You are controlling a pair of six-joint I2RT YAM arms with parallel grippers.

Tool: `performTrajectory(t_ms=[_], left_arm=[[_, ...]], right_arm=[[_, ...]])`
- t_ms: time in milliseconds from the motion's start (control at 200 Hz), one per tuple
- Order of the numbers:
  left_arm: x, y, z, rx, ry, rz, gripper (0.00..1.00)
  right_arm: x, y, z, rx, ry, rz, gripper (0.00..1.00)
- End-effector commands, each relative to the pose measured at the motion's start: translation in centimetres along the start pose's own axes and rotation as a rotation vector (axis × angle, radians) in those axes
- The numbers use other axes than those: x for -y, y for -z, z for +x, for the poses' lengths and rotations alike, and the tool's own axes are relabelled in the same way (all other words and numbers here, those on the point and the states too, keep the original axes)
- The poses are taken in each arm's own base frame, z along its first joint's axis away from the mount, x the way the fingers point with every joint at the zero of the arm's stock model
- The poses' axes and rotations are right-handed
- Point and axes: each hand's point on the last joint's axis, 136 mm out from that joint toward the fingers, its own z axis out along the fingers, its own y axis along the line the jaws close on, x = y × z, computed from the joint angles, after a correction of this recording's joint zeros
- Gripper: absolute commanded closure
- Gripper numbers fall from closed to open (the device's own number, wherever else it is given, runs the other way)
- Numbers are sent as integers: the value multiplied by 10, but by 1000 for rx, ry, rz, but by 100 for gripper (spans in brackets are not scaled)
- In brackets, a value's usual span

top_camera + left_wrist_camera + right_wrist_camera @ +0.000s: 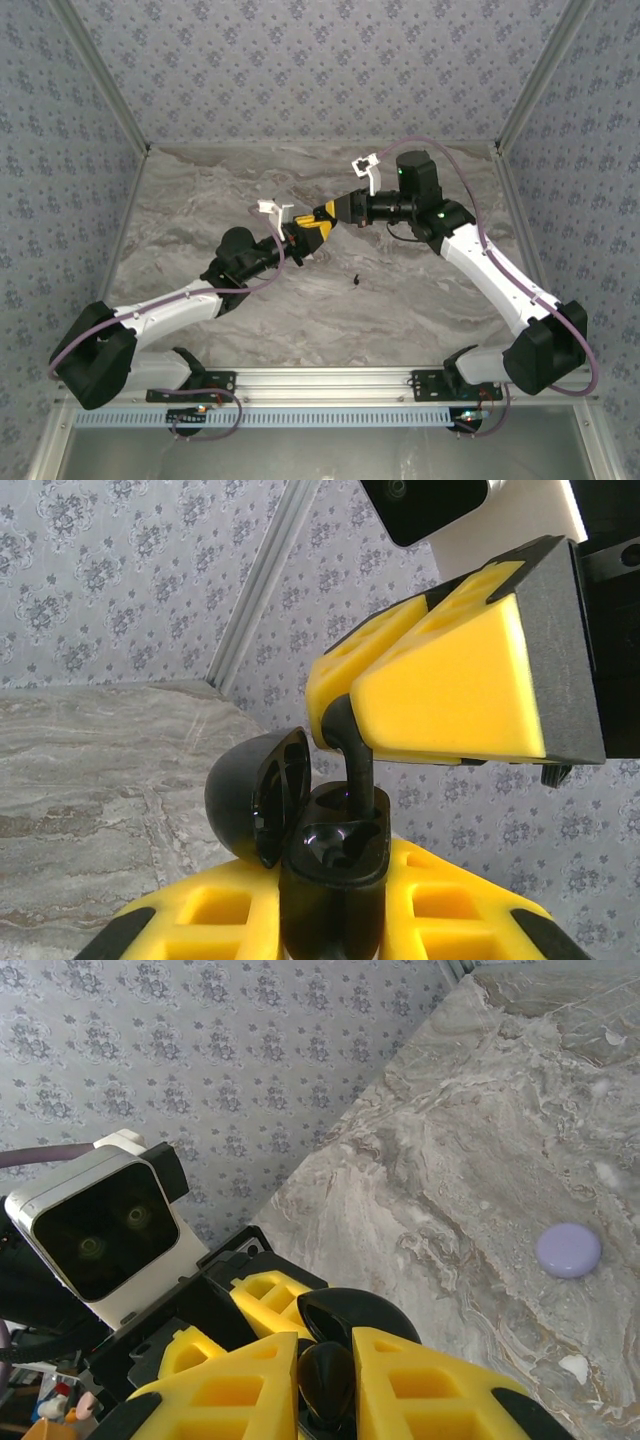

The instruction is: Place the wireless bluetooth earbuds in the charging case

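— Black charging case [335, 855]: where does it sit at this entry?
— Held up off the worktop [190, 200], pinched between the yellow fingers of the left gripper [335, 920], which is closed tight on its body. Its lid [250, 795] is hinged open to the left, with the cavity facing up.
— And the right gripper [338, 705]?
— Nearly closed, clamped on one earbud [352, 765]. The bud's head sits between the finger pads. The stem points down, with its tip inside the mouth of the case. Whether it is fully seated I cannot tell.
— The other one?
— Noted: the second earbud [355, 281] lies on the grey marbled worktop near the middle, nearer the arm bases than the two grippers are and apart from them.
— Anything else on the surface?
— One small lilac disc [569, 1250], lying flat, seen from the right wrist. The grippers meet nose to nose above the centre of the worktop.
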Motion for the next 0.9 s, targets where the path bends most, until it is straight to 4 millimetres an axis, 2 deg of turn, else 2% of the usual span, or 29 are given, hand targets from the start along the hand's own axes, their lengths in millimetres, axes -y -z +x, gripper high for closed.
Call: performTrajectory(t_ms=[0,125,320,465,690,825,845,895], left_arm=[[15,-1,-27,86,-26,31,79],[15,-1,-27,83,-31,31,79],[14,-2,-24,63,-43,27,80],[9,-4,-17,23,-58,0,80],[-7,-1,-5,-53,-105,-92,80],[-17,5,1,-101,-142,-157,80],[-18,5,2,-106,-148,-163,80],[-20,8,3,-114,-160,-178,81]], right_arm=[[-2,3,9,-28,15,19,78],[-2,4,10,-31,18,27,74],[-1,7,7,-24,28,49,57],[3,12,5,-16,38,101,51],[37,34,6,19,20,355,50],[53,47,15,17,0,463,50],[62,47,28,-12,-21,484,50],[71,50,38,-29,-39,518,50]])
